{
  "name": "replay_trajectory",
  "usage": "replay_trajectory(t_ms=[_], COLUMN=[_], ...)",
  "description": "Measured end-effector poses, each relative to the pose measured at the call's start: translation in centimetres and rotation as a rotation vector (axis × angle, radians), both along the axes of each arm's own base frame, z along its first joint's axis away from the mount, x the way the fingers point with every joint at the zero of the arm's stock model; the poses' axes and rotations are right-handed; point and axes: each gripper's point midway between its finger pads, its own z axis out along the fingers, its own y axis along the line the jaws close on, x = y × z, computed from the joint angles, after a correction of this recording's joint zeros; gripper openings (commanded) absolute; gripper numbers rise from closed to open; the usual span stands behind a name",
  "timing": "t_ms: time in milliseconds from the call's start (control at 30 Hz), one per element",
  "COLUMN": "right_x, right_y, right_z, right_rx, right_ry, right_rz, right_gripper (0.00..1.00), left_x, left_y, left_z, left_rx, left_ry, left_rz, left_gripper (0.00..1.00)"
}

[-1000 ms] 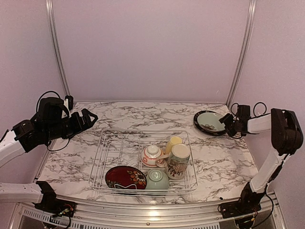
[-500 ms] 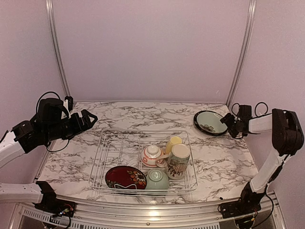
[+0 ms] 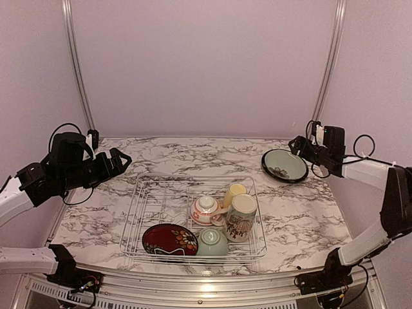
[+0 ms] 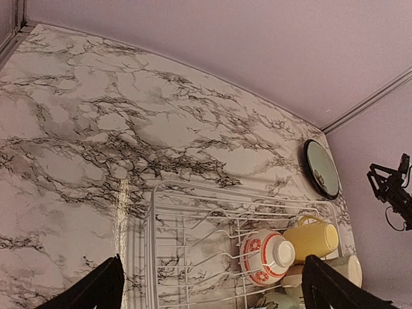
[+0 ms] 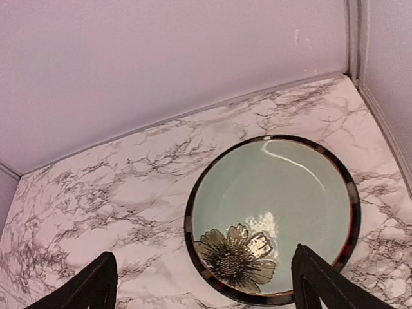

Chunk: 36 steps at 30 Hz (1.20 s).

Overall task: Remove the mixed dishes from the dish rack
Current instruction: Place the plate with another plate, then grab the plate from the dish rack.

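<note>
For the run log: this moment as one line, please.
teal plate: on table, outside rack | in rack: red plate, green bowl, red-and-white bowl, mug, yellow cup | left pincer: open | right pincer: open, by teal plate

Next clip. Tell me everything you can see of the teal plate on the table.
The black-rimmed pale teal plate is round, glossy, ceramic-looking, with a dark rim and an olive flower painted near one edge. It lies flat, face up, on the marble-patterned table near the far right corner, outside the dish rack. Nothing lies on it; the open right gripper hovers above without touching.
</note>
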Motion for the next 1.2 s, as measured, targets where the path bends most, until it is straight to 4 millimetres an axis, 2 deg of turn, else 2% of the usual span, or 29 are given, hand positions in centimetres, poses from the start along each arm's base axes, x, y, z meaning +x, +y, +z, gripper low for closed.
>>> replay_trajectory(t_ms=[33, 100, 167, 300, 367, 500, 600, 733, 867, 1000, 1200], right_x=[-0.2, -1.4, -3.1, -7.6, -10.0, -16.8, -21.4, -25.4, -27.6, -29.0, -30.2], right_y=[1.7, 6.6, 11.6, 20.1, 23.5, 30.4, 34.1, 37.3, 39.5, 40.3, 40.9], right_z=[0.8, 2.6, 4.3, 7.0, 7.4, 7.5, 7.0, 5.4, 2.4, -1.2, -4.2], right_rx=[-0.02, -0.067, -0.098, -0.145, -0.174, -0.218, -0.236, -0.282, -0.349, -0.414, -0.466], right_ry=[-0.021, -0.077, -0.138, -0.24, -0.272, -0.319, -0.333, -0.309, -0.241, -0.157, -0.085], right_rz=[0.052, 0.196, 0.352, 0.651, 0.785, 1.09, 1.278, 1.439, 1.541, 1.606, 1.652], right_gripper=[0.92, 0.92, 0.92, 0.92, 0.92, 0.92, 0.92, 0.91, 0.88, 0.84, 0.73], left_x=[0.0, 0.1, 0.2, 0.3, 0.3, 0.3, 0.3, 0.4, 0.4, 0.4, 0.5], left_y=[0.0, 0.1, 0.0, 0.0, 0.0, 0.0, -0.1, -0.1, -0.1, 0.0, 0.0], left_z=[0.0, -0.2, -0.4, -0.5, -0.6, -0.9, -1.1, -1.1, -1.1, -1.1, -1.2], left_rx=[0.002, 0.01, 0.015, 0.019, 0.02, 0.026, 0.031, 0.031, 0.032, 0.033, 0.038], left_ry=[0.001, 0.003, 0.006, 0.012, 0.014, 0.022, 0.027, 0.028, 0.029, 0.028, 0.028], left_rz=[0.001, 0.005, 0.007, 0.007, 0.007, 0.007, 0.006, 0.006, 0.006, 0.009, 0.012], left_gripper=[0.99, 0.99, 0.99, 0.99, 0.99, 0.99, 0.99, 0.99, 0.99, 0.99, 0.99])
